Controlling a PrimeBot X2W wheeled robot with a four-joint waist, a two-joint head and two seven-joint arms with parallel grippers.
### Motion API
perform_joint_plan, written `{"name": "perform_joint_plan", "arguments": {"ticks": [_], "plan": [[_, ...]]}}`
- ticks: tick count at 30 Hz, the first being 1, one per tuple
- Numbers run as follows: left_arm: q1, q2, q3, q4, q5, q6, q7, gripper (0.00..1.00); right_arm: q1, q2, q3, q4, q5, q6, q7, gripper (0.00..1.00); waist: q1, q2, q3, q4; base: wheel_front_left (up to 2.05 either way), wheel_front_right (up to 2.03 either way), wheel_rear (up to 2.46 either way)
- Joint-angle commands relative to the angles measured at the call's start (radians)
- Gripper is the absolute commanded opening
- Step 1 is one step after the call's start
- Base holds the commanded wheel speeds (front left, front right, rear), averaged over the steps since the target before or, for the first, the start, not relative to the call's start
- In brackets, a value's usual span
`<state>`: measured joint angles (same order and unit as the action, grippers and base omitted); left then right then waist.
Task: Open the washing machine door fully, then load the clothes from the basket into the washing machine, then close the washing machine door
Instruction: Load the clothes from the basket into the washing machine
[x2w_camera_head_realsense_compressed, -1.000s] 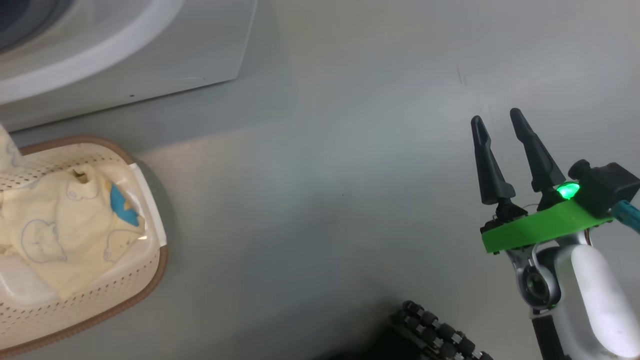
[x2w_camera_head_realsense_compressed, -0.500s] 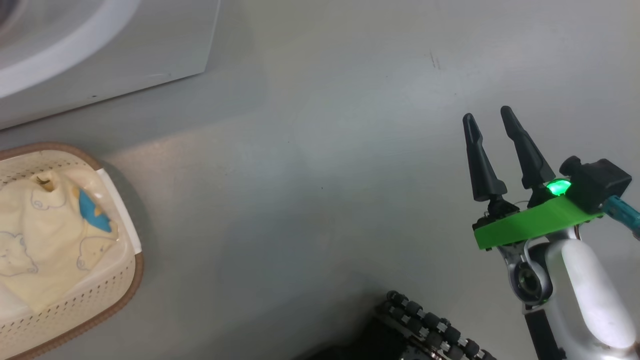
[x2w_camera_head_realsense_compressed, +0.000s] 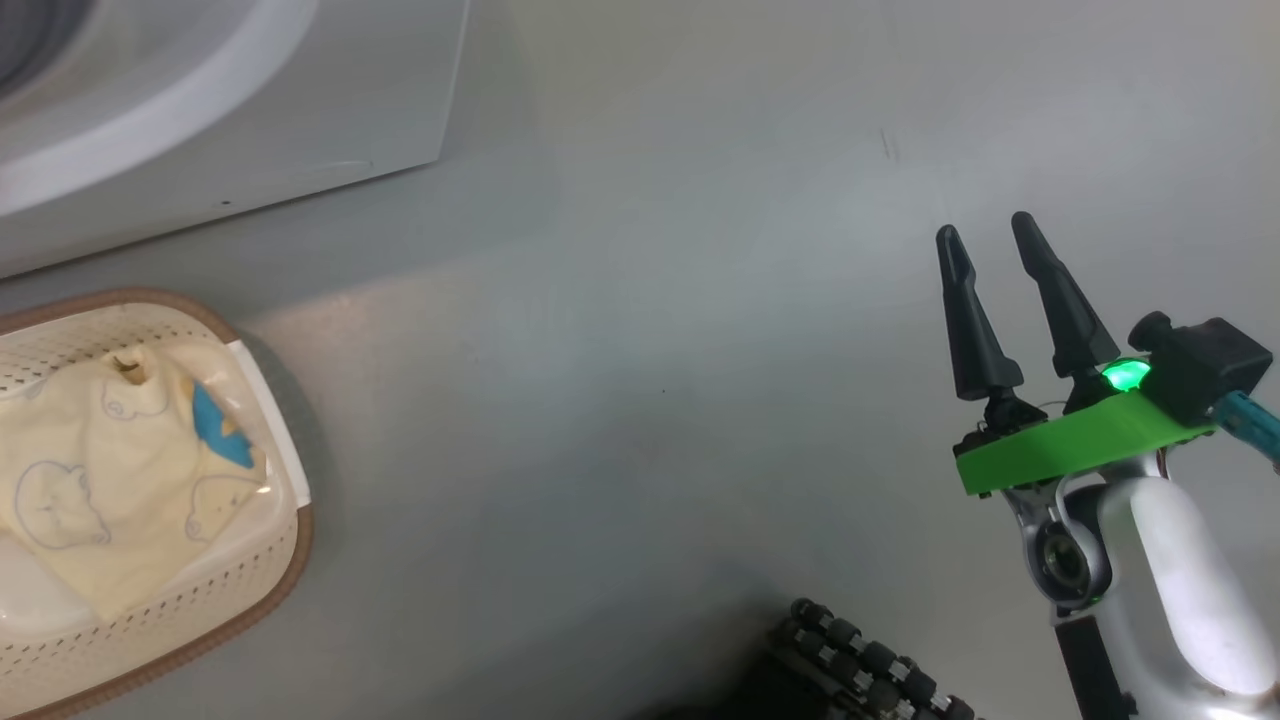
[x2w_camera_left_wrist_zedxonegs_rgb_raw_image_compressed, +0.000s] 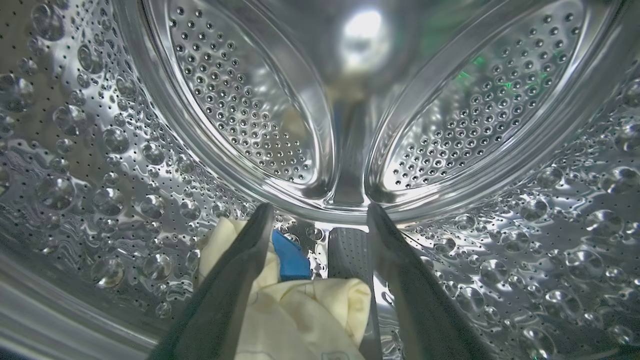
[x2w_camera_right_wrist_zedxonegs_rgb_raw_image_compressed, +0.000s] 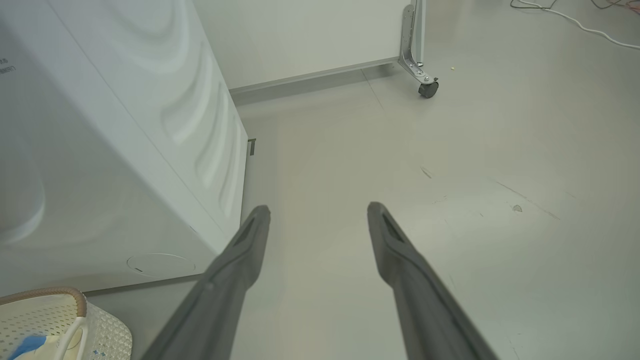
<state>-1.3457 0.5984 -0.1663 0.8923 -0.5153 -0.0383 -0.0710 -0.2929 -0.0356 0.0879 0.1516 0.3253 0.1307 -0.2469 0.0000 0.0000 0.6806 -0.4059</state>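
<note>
1. The washing machine (x2w_camera_head_realsense_compressed: 250, 120) sat at the top left of the head view on the grey floor (x2w_camera_head_realsense_compressed: 650, 350). That view had swung a little in the last second, so the camera shifted, not the machine.
2. Deep in the steel drum (x2w_camera_left_wrist_zedxonegs_rgb_raw_image_compressed: 240, 100), the left gripper (x2w_camera_left_wrist_zedxonegs_rgb_raw_image_compressed: 319, 207) had just let go. Its jaws were spread wide and clamped nothing.
3. The basket (x2w_camera_head_realsense_compressed: 300, 540) stood on the floor just in front of the machine, with one yellow garment (x2w_camera_head_realsense_compressed: 90, 500) lying in it.
4. The dropped garment (x2w_camera_left_wrist_zedxonegs_rgb_raw_image_compressed: 305, 310) lay low in the drum between those spread jaws. I judged one piece loaded and another to fetch before the door got closed.
5. The right gripper (x2w_camera_head_realsense_compressed: 985, 225) hung over bare floor, jaws wide apart and empty.
</note>
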Motion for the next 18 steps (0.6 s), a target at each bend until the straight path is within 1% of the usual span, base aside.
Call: {"name": "perform_joint_plan", "arguments": {"ticks": [1,4,11,15,18], "plan": [[0.008,0.039,0.017,-0.022,-0.003,-0.005,-0.007,1.00,0.007,-0.015,0.005,-0.023,-0.004,0.000,-0.009,1.00,0.0000,0.0000,-0.014,0.010,0.00,0.00,0.00],[0.058,0.010,0.011,-0.001,-0.009,-0.012,-0.050,1.00,0.015,-0.015,-0.006,-0.024,-0.016,0.000,-0.003,1.00,0.0000,0.0000,-0.045,0.028,0.00,0.00,0.00],[0.203,-0.066,0.006,0.029,-0.026,-0.003,-0.141,1.00,0.047,-0.015,-0.040,-0.043,-0.046,0.000,0.029,1.00,0.0000,0.0000,-0.133,0.073,0.00,0.00,0.00],[0.297,-0.110,0.001,0.014,-0.025,0.015,-0.171,1.00,0.077,-0.015,-0.065,-0.059,-0.062,0.000,0.051,1.00,0.0000,0.0000,-0.190,0.103,0.00,0.00,0.00],[0.371,-0.146,0.000,-0.022,-0.023,0.033,-0.184,1.00,0.105,-0.015,-0.091,-0.077,-0.073,0.000,0.068,1.00,0.0000,0.0000,-0.228,0.132,0.00,0.00,0.00]]}}
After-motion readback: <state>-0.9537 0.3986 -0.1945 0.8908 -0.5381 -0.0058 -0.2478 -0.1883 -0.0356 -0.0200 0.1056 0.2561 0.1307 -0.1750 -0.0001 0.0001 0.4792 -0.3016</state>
